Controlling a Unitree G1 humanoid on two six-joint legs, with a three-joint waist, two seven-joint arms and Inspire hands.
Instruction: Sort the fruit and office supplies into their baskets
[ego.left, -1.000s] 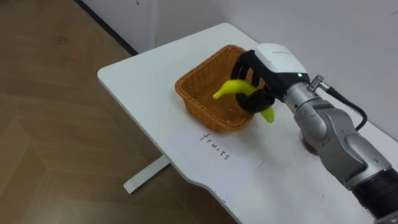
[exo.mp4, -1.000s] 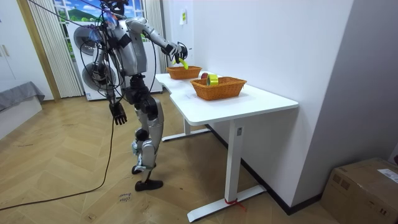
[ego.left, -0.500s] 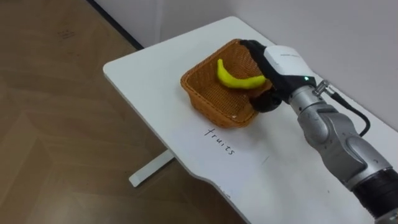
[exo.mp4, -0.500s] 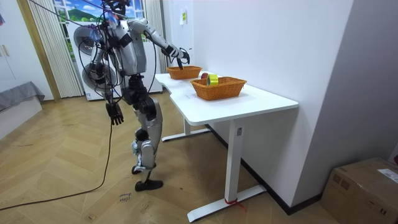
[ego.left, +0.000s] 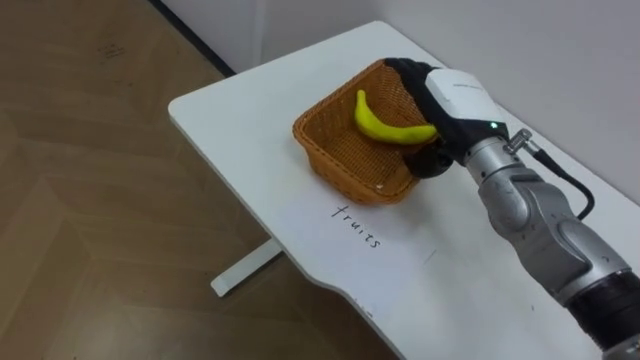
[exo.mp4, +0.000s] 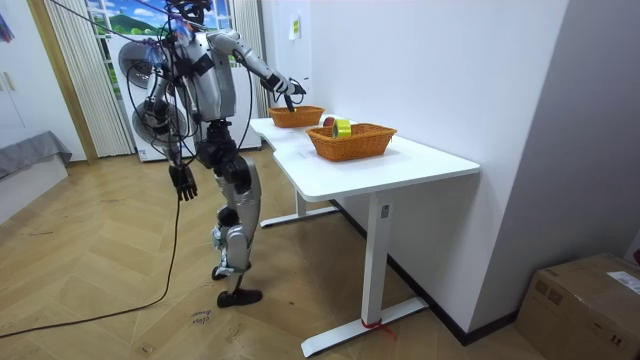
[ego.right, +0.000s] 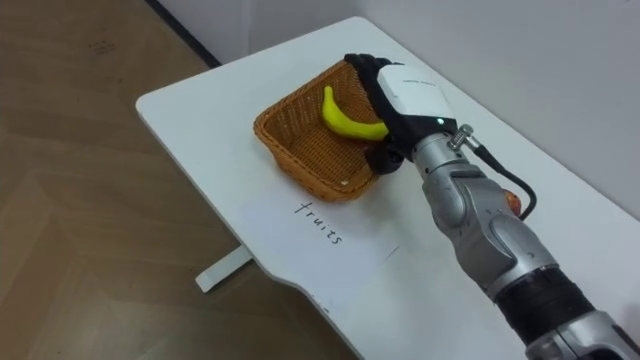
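1. Status: the banana (ego.left: 385, 120) lies in the wicker fruit basket (ego.left: 335, 160), with one end under the right hand (ego.left: 450, 100). The right hand is releasing it. The left hand (exo.mp4: 181, 184) hangs at the robot's side.
2. Hazard: withdrawing before full release could drag the banana out.
3. Hazard: the hand sits at the basket's rim, so lifting may snag and shift the basket.

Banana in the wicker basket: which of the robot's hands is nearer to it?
Right. The right hand sits over the basket, against the banana; the left hand hangs beside the robot's thigh, off the table.
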